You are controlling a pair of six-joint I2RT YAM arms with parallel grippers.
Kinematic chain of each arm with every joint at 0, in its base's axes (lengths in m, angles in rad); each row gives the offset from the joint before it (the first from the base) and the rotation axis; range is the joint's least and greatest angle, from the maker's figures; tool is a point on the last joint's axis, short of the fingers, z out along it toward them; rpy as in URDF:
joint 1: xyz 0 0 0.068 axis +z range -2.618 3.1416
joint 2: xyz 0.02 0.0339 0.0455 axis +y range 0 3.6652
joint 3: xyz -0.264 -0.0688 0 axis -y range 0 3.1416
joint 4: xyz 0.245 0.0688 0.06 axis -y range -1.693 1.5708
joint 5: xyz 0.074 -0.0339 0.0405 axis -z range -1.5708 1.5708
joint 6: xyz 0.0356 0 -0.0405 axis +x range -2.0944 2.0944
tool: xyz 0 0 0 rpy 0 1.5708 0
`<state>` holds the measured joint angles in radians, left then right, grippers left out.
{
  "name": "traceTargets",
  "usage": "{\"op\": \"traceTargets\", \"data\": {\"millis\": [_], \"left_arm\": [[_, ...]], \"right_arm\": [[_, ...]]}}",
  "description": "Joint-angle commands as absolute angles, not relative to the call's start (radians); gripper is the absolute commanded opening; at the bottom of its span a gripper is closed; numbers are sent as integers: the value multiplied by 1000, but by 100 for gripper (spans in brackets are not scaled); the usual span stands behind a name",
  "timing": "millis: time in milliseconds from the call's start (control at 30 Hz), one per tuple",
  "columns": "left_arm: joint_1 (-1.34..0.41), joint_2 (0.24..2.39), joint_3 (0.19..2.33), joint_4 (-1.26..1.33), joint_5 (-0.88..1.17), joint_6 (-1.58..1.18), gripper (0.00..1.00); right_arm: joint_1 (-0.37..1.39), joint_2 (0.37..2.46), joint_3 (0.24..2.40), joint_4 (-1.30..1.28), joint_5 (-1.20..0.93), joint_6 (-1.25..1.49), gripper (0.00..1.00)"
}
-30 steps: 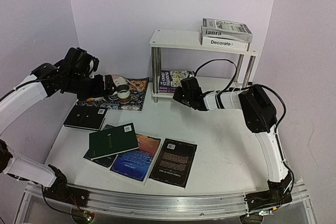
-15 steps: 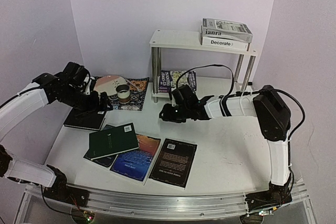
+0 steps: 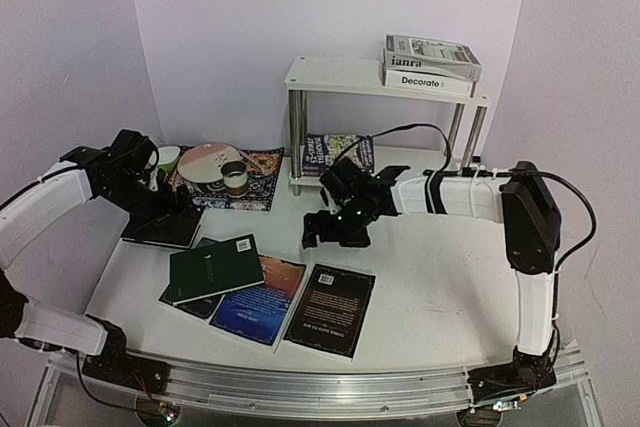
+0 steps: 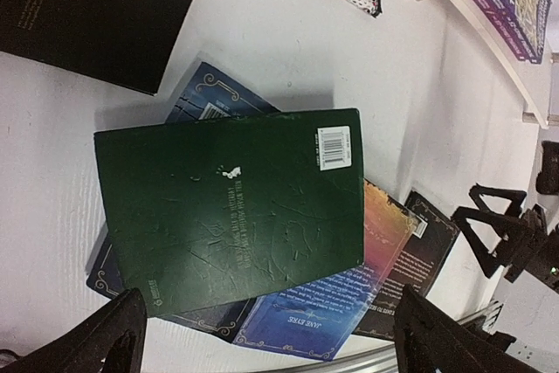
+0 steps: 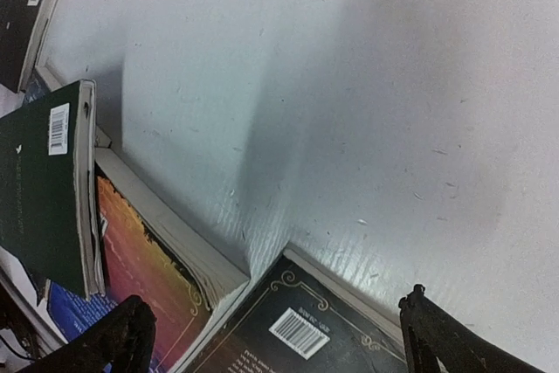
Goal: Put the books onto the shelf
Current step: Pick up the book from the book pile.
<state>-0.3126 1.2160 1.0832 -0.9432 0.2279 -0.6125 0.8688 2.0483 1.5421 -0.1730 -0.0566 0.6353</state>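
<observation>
1. The right gripper [image 3: 335, 235] has pulled back from the shelf [image 3: 340, 75] to the table's centre. Its jaws, nearly pressed together a second ago, now stand spread and empty.
2. A purple book [image 3: 338, 152] lies on the lower tier at 12 o'clock, so that delivery looks done. "Decorate" [image 3: 425, 80] and "janra" [image 3: 430, 52] sit stacked on top at 1 o'clock.
3. The left gripper [image 3: 172, 205], jaws spread wide, has dropped from over the placemat [image 3: 262, 179] to the left black book [image 3: 160, 225] at 9 o'clock.
4. Still on the table are the green book [image 3: 215, 267] on a blue book [image 3: 255, 302] at 7 o'clock and the near black book [image 3: 330, 309] at 6 o'clock. The last is probably the right arm's next pick.
</observation>
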Motion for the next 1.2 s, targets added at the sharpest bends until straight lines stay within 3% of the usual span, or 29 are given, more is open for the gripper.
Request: {"op": "traceTargets", "data": {"millis": [0,200,400,667,800,1167], "left_arm": [[-274,1197,1072,-937,196,-646,100],[-209,1192,1053,-949,162,-703,100],[-208,1248,1049,-947,221,-635,99],[-201,1252,950,-925,316,-632,97],[-195,1267,915,-907,310,-626,96],[-178,1295,809,-775,423,-621,89]], "right_arm": [[851,1949,1607,-364,-75,653,98],[756,1999,1549,-310,-356,772,98],[755,2107,1684,-311,-431,753,98],[786,2349,1982,-266,-567,827,91],[801,2468,2129,-244,-628,887,83],[839,2560,2150,-117,-707,921,72]]}}
